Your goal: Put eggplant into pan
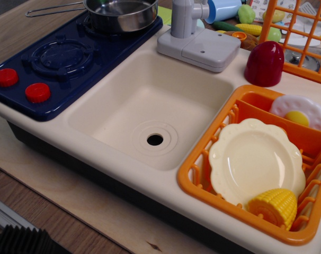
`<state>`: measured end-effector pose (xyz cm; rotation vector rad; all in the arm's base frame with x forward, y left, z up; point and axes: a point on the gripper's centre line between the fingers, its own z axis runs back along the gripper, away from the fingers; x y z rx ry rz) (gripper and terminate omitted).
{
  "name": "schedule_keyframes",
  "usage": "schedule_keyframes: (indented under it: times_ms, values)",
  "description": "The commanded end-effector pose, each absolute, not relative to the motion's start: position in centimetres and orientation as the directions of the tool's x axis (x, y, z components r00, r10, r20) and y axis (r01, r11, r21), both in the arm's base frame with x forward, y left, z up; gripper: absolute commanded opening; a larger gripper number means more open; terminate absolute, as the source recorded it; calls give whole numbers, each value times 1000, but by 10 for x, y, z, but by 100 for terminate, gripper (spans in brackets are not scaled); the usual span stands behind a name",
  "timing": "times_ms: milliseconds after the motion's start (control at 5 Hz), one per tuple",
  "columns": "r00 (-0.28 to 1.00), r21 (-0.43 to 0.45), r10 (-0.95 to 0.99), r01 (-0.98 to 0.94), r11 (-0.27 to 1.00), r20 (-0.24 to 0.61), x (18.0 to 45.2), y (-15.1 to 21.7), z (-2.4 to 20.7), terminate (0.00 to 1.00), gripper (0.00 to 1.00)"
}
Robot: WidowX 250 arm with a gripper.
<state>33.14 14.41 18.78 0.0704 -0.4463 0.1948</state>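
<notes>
Sitting at the stove's [70, 58] back edge, pan [123, 13] beside open sink [150, 106]

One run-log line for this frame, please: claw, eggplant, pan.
claw: not in view | eggplant: not visible, cannot confirm it is in pan | pan: on rear burner of blue stove, top cut off by frame edge

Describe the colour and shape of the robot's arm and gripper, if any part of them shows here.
No part of the arm or gripper shows in this view, so colour, shape, cables and markings cannot be told. Only a black ribbed object sits at the bottom left corner; whether it belongs to the robot is unclear.
</notes>
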Motion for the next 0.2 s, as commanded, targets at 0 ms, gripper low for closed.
schedule_keyframes:
  times_ms: [0]
  values:
    - [861, 46, 150, -197, 979, 487, 335, 147, 207, 100, 100]
